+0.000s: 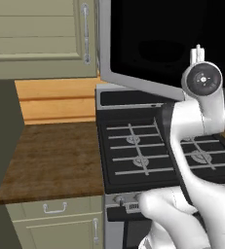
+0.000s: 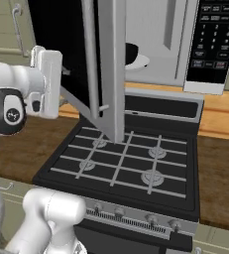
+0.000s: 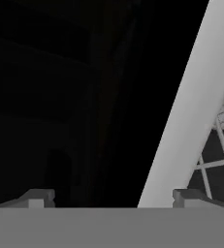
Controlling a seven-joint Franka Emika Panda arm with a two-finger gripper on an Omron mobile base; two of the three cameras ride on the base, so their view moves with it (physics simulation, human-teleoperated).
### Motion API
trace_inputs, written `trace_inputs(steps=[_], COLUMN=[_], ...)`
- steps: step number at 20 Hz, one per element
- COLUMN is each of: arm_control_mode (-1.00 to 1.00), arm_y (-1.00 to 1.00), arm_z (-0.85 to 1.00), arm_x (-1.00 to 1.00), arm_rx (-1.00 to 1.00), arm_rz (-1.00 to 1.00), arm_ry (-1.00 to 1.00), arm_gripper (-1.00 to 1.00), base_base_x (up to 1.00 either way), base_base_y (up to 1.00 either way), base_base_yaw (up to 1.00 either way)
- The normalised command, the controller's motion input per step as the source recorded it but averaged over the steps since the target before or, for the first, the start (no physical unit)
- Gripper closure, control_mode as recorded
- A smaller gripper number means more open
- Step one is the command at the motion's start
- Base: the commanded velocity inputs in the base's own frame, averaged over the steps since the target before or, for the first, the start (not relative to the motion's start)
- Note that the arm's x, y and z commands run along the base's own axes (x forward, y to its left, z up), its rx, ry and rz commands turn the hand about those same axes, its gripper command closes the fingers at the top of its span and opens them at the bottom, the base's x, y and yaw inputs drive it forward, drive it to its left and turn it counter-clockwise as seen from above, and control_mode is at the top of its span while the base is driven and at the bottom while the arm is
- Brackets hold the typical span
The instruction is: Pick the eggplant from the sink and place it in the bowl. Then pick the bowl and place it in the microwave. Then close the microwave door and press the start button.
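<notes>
Arm raised above the stove [image 2: 131, 158], forearm rising steeply, wrist turned toward the microwave door [image 2: 108, 64]. Door hangs open, swung out over the burners; right base view sees it nearly edge-on. End effector [image 3: 113, 197] sits close against the door's black glass, fingertips [image 3: 36, 197] spread wide apart, nothing between them; door's grey frame runs diagonally just beside the other tip. Bowl [image 2: 135, 57] sits inside the microwave [image 2: 185, 44] cavity, dark shape in it, can't confirm eggplant. Wooden tabletop [image 1: 55, 155] left of stove.
</notes>
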Motion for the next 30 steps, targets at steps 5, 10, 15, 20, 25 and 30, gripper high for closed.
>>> trace_inputs(steps=[5,10,15,20,25,30], arm_control_mode=[-1.00,-1.00,-1.00,-1.00,-1.00,-1.00], arm_y=[0.00,-0.01,-0.02,0.00,0.00,0.00], arm_z=[0.02,0.02,0.00,0.00,0.00,0.00], arm_x=[0.86,0.75,0.70,0.72,0.73,0.61], arm_rx=[0.16,0.14,0.13,0.10,0.07,0.04], arm_rz=[0.27,0.25,0.16,0.10,0.08,0.05], arm_ry=[0.04,0.01,0.00,0.01,0.06,0.05], arm_gripper=[-1.00,-1.00,-1.00,-1.00,-1.00,-1.00], base_base_x=[0.00,0.00,0.00,0.00,0.00,0.00], base_base_y=[0.00,0.00,0.00,0.00,0.00,0.00], base_base_yaw=[0.00,0.00,0.00,0.00,0.00,0.00])
